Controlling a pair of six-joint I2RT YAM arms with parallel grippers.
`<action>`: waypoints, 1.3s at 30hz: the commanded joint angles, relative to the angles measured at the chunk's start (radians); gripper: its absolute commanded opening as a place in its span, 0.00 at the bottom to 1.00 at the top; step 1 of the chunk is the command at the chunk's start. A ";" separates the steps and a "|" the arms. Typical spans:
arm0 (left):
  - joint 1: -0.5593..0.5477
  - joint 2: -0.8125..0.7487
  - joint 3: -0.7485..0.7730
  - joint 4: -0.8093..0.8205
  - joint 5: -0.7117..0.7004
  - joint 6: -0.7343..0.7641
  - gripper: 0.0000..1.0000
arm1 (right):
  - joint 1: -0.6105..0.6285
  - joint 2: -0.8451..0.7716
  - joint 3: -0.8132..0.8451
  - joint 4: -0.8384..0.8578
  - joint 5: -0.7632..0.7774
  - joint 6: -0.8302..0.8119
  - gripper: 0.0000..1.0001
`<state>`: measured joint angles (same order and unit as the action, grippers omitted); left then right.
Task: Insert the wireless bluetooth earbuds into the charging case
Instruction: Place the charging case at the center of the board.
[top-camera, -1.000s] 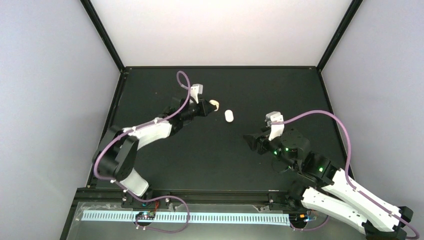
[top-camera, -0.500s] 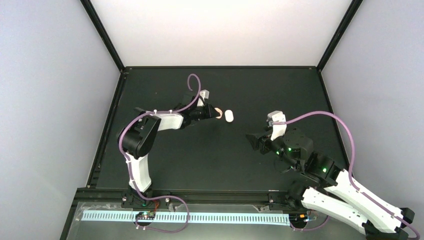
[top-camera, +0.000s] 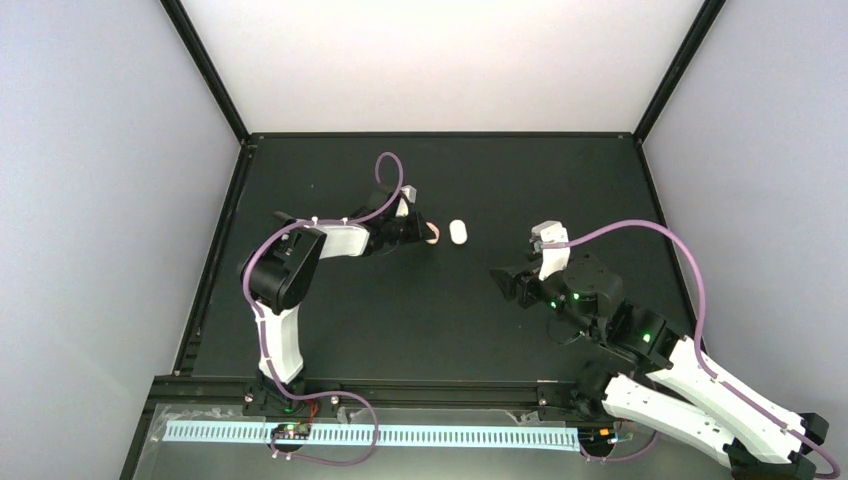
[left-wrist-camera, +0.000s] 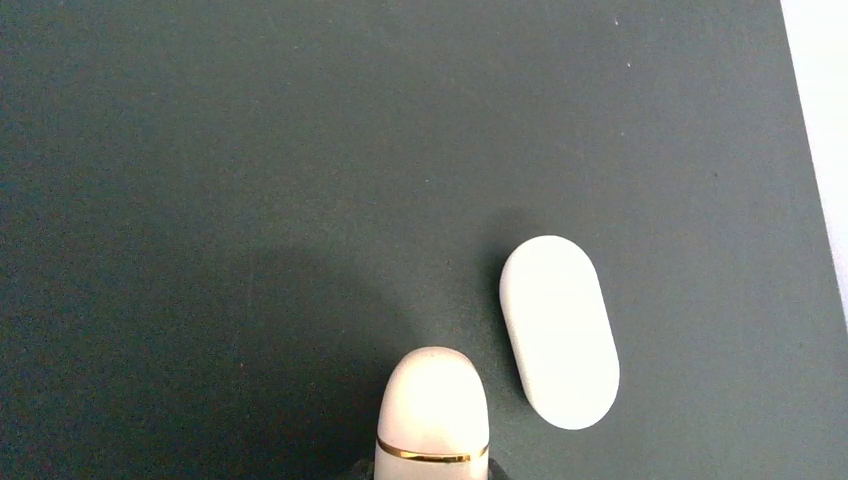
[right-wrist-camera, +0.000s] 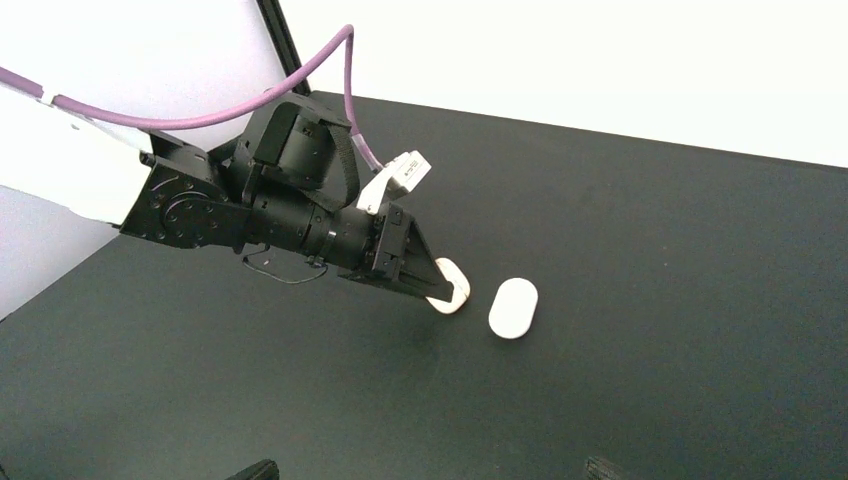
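Mid-table, toward far side: left gripper clamped on beige gold-banded case, tip low over table. It sits just left of white case, not touching. Both cases look closed; earbuds not visible in any view. Step, likely: positioning beige case. Next move calls for set-down, then lid opening. Right gripper: jaws wide apart, empty, well to right.
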<state>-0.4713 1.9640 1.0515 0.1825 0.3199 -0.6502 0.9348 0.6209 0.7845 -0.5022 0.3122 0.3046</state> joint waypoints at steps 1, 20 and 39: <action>0.003 0.020 -0.004 -0.078 -0.029 0.011 0.28 | 0.001 -0.014 0.020 0.001 0.008 -0.007 0.79; 0.002 -0.302 -0.161 -0.150 -0.210 0.026 0.99 | 0.001 -0.020 0.022 -0.004 -0.006 0.023 0.79; -0.168 -0.169 -0.086 -0.073 -0.175 0.084 0.26 | 0.001 -0.001 0.009 0.001 -0.013 0.050 0.79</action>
<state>-0.6312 1.7439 0.8848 0.0990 0.1280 -0.5728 0.9348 0.6212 0.7845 -0.5053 0.3008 0.3428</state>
